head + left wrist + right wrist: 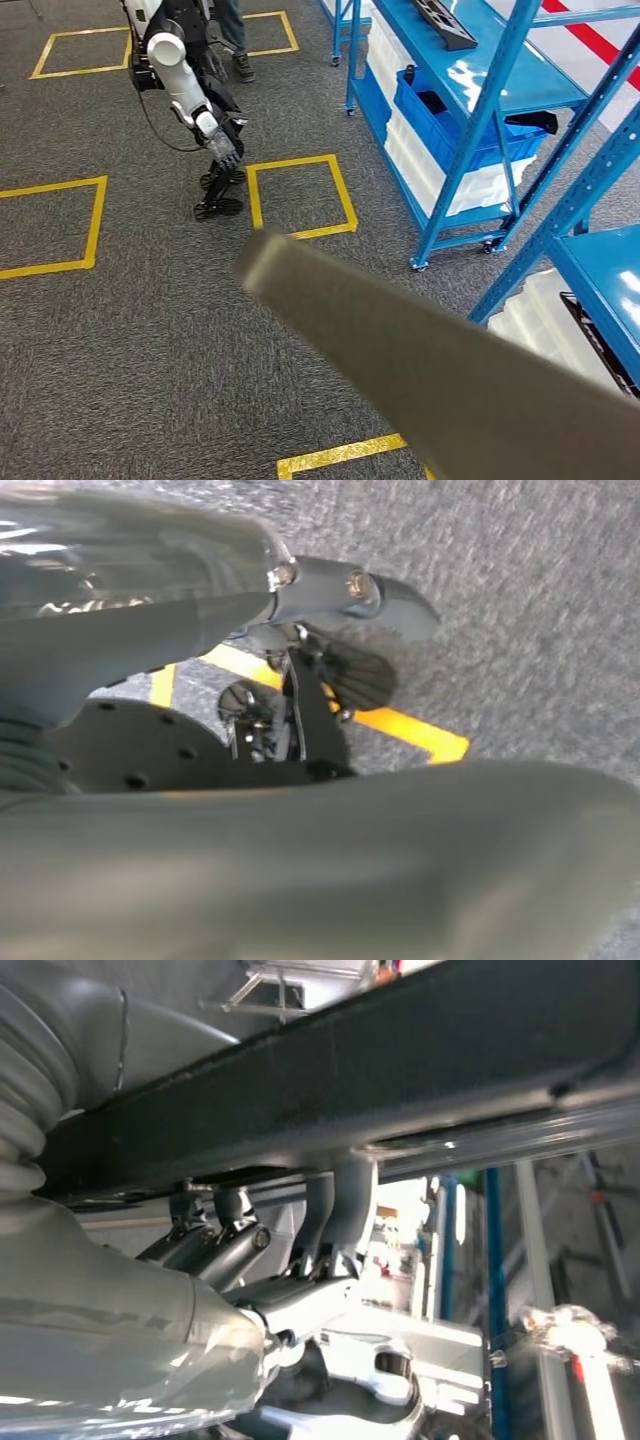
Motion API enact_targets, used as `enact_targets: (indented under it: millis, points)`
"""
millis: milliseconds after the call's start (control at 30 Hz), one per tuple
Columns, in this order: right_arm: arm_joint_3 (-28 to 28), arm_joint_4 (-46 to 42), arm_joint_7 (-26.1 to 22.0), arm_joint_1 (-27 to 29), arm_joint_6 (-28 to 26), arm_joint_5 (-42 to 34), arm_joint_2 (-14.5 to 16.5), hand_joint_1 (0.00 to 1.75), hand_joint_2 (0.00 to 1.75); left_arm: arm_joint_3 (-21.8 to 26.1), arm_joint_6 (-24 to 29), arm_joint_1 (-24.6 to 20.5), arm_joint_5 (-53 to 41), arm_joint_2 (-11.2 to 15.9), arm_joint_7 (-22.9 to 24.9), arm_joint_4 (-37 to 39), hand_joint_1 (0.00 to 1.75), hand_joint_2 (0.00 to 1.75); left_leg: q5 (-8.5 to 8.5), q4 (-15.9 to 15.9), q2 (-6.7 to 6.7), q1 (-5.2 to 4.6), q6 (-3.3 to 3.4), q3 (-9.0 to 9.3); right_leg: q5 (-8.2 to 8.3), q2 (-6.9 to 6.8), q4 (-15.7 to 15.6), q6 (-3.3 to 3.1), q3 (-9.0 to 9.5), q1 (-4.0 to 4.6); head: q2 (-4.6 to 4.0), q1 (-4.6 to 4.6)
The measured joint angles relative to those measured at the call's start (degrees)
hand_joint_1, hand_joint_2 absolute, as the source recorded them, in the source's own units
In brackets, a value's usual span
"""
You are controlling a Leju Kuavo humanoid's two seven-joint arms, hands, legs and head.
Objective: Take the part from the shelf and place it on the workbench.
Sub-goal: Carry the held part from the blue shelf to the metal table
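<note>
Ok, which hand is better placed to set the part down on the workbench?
Right, most likely. The right hand reaches up against the long black part, apparently gripping it, and the right arm is raised ahead. The left hand hangs over the carpet, with no part seen in it.

Workshop: blue steel shelving [483, 110], yellow floor markings [300, 195].

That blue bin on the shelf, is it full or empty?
Cannot tell. The head view shows the blue bin on the shelf with a dark opening at its far end, but a shelf post crosses it and its inside is mostly hidden.
</note>
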Motion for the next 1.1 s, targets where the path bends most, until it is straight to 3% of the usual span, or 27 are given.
enact_targets:
  millis: [33, 100, 133, 200, 233, 267, 300, 367, 433, 500, 533, 567, 633, 700, 733, 767, 800, 867, 933, 967, 1033, 1100]
  points:
    - [0.02, 0.00, 0.02, -0.19, 0.04, -0.01, 0.02, 1.75, 1.75, 0.16, 0.02, 0.12, 0.14, -0.01, 0.00, 0.00, 0.00, 1.75, 0.05, -0.34, -0.61, 0.10, 0.33, 0.28, -0.44, 0.94, 0.26, 0.23, 0.19, -0.11, 0.00, -0.01]
    - [0.03, 0.03, 0.03, -0.43, 0.14, -0.12, 0.02, 1.75, 1.75, 0.43, 0.02, 0.07, 0.16, -0.04, 0.02, 0.00, 0.00, 1.75, 0.13, -0.92, -1.78, 0.43, 0.94, 0.91, -2.74, 4.56, 3.94, 0.36, -1.22, -0.26, 0.00, 0.10]
    - [0.02, 0.12, 0.04, -0.40, 0.19, -0.17, 0.00, 1.75, 1.75, 0.50, 0.03, -0.06, 0.10, -0.11, 0.03, 0.00, 0.00, 1.75, 0.07, -0.97, -2.50, 0.39, 1.15, 1.02, -4.34, 6.21, 7.52, 0.27, -3.10, -0.24, 0.00, 0.13]
    - [0.02, 0.43, 0.08, -0.26, 0.38, -0.24, -0.03, 1.75, 1.75, 0.53, 0.15, -0.26, -0.16, -0.25, 0.13, 0.00, 0.00, 1.75, -0.07, -0.96, -4.15, 0.28, 1.40, 1.15, -6.36, 7.27, 14.52, 0.17, -7.46, -0.13, 0.00, 0.16]
    - [0.03, 0.64, 0.09, -0.22, 0.51, -0.31, -0.04, 1.75, 1.75, 0.53, 0.30, -0.24, -0.30, -0.32, 0.19, 0.00, 0.00, 1.75, -0.13, -0.94, -5.02, 0.23, 1.45, 1.27, -5.82, 7.39, 15.80, 0.14, -8.71, -0.09, 0.00, 0.15]
    - [0.04, 0.83, 0.09, -0.23, 0.64, -0.41, -0.04, 1.75, 1.75, 0.53, 0.46, -0.20, -0.40, -0.35, 0.25, 0.00, 0.00, 1.75, -0.22, -0.93, -5.90, 0.22, 1.45, 1.48, -4.03, 7.54, 14.74, 0.08, -8.87, -0.07, 0.00, 0.15]
    - [0.05, 0.95, 0.08, -0.23, 0.78, -0.57, -0.04, 1.75, 1.75, 0.53, 0.59, -0.15, -0.46, -0.40, 0.28, 0.00, 0.00, 1.75, -0.36, -0.89, -6.79, 0.22, 1.40, 1.75, -1.28, 8.07, 11.56, -0.01, -8.01, -0.08, 0.00, 0.16]
    - [0.05, 1.14, 0.00, -0.21, 1.00, -0.92, -0.05, 1.75, 1.75, 0.54, 0.73, -0.15, -0.51, -0.52, 0.34, 0.00, 0.00, 1.75, -0.71, -0.67, -8.51, 0.32, 1.12, 1.96, 2.89, 10.91, 4.64, -0.21, -5.66, -0.29, 0.00, 0.13]
    - [0.07, 1.31, -0.14, -0.14, 1.11, -1.31, -0.08, 1.75, 1.75, 0.53, 0.92, -0.20, -0.69, -0.64, 0.42, 0.00, 0.00, 1.75, -0.78, -0.49, -9.95, 0.63, 0.55, 1.49, 3.46, 13.07, 1.55, -0.38, -4.60, -0.32, 0.00, 0.12]
    - [0.07, 1.38, -0.29, -0.16, 1.14, -1.74, -0.05, 1.75, 1.75, 0.52, 1.20, 0.03, -0.96, -0.72, 0.61, 0.00, 0.00, 1.75, -0.66, -0.56, -11.19, 0.94, -0.14, 1.07, 3.20, 12.26, 0.82, -0.74, -4.27, -0.22, 0.00, 0.13]
    - [0.05, 1.37, -0.36, -0.19, 1.15, -1.90, -0.02, 1.75, 1.75, 0.52, 1.34, 0.20, -1.04, -0.74, 0.69, 0.00, 0.00, 1.75, -0.87, -0.33, -10.62, 0.88, -0.42, 0.94, 3.23, 11.47, 0.58, -1.04, -4.02, -0.27, 0.00, 0.10]
    - [0.03, 1.36, -0.42, -0.21, 1.16, -2.02, 0.03, 1.75, 1.75, 0.52, 1.48, 0.27, -1.06, -0.74, 0.78, 0.00, 0.00, 1.75, -1.50, 0.66, -9.30, 0.78, -0.69, 0.48, 3.23, 10.58, 0.34, -1.35, -3.72, -0.37, 0.00, 0.08]
    - [-0.03, 1.34, -0.48, -0.08, 1.21, -2.12, 0.07, 1.75, 1.75, 0.52, 1.75, 0.18, -1.08, -0.74, 0.87, 0.00, 0.00, 1.75, -4.01, 5.64, -5.53, 0.76, -1.20, -2.00, 3.00, 8.63, 0.08, -1.88, -3.17, -0.37, 0.00, 0.01]
    - [-0.06, 1.34, -0.52, 0.18, 1.22, -2.22, 0.07, 1.75, 1.75, 0.51, 2.01, 0.09, -1.11, -0.74, 1.03, 0.00, 0.00, 1.75, -6.39, 12.33, -3.96, 1.15, -1.72, -5.66, 2.55, 6.63, 0.07, -2.06, -2.78, -0.26, 0.00, 0.00]
    - [-0.07, 1.34, -0.55, 0.31, 1.22, -2.28, 0.07, 1.75, 1.75, 0.50, 2.16, 0.16, -1.13, -0.74, 1.11, 0.00, 0.00, 1.75, -6.40, 13.94, -3.71, 1.32, -1.92, -6.64, 2.29, 5.69, 0.08, -2.02, -2.54, -0.24, 0.00, 0.00]
    - [-0.07, 1.34, -0.58, 0.40, 1.22, -2.35, 0.07, 1.75, 1.75, 0.50, 2.30, 0.28, -1.15, -0.74, 1.20, 0.00, 0.00, 1.75, -5.44, 13.59, -3.50, 1.44, -2.06, -6.60, 2.01, 4.83, 0.08, -1.94, -2.23, -0.24, 0.00, 0.00]
    - [-0.09, 1.30, -0.61, 0.45, 1.22, -2.41, 0.07, 1.75, 1.75, 0.50, 2.43, 0.40, -1.18, -0.74, 1.27, 0.00, 0.00, 1.75, -3.58, 11.12, -3.15, 1.51, -2.10, -5.45, 1.71, 4.08, 0.08, -1.84, -1.85, -0.24, 0.00, 0.00]
    - [-0.16, 1.08, -0.66, 0.48, 1.22, -2.56, 0.07, 1.75, 1.75, 0.50, 2.54, 0.48, -1.22, -0.74, 1.36, 0.00, 0.00, 1.75, -0.13, 4.10, -0.83, 1.12, -1.77, -2.03, 1.05, 2.77, 0.08, -1.47, -1.05, -0.12, 0.00, 0.00]
    - [-0.28, 0.85, -0.70, 0.50, 1.22, -2.69, 0.02, 1.75, 1.75, 0.49, 2.58, 0.33, -1.27, -0.74, 1.40, 0.00, 0.00, 1.75, 0.62, 0.44, 1.28, 0.42, -0.98, -0.29, 0.52, 1.67, 0.03, -0.88, -0.58, 0.10, 0.00, 0.03]
    - [-0.32, 0.81, -0.71, 0.50, 1.22, -2.73, -0.01, 1.75, 1.75, 0.49, 2.58, 0.33, -1.39, -0.74, 1.44, 0.00, 0.00, 1.75, 0.28, 0.27, 1.37, 0.05, -0.58, -0.23, 0.35, 1.12, -0.07, -0.57, -0.41, 0.15, 0.00, 0.04]
    - [-0.35, 0.56, -0.70, 0.52, 1.24, -2.76, -0.04, 1.75, 1.75, 0.47, 2.59, 0.50, -1.69, -0.74, 1.51, 0.00, 0.00, 1.75, 0.15, -0.24, 0.28, -0.01, 0.13, 0.11, -0.16, 0.28, -0.31, 0.06, 0.31, -0.12, 0.00, 0.04]
    - [-0.37, 0.22, -0.73, 0.39, 1.25, -2.83, -0.05, 1.75, 1.75, 0.47, 2.60, 0.60, -1.91, -0.72, 1.55, 0.00, 0.00, 1.75, 0.18, -0.91, -0.89, 0.29, 0.72, 0.92, -1.71, 2.35, 1.61, 0.45, 0.21, -0.27, 0.00, 0.09]
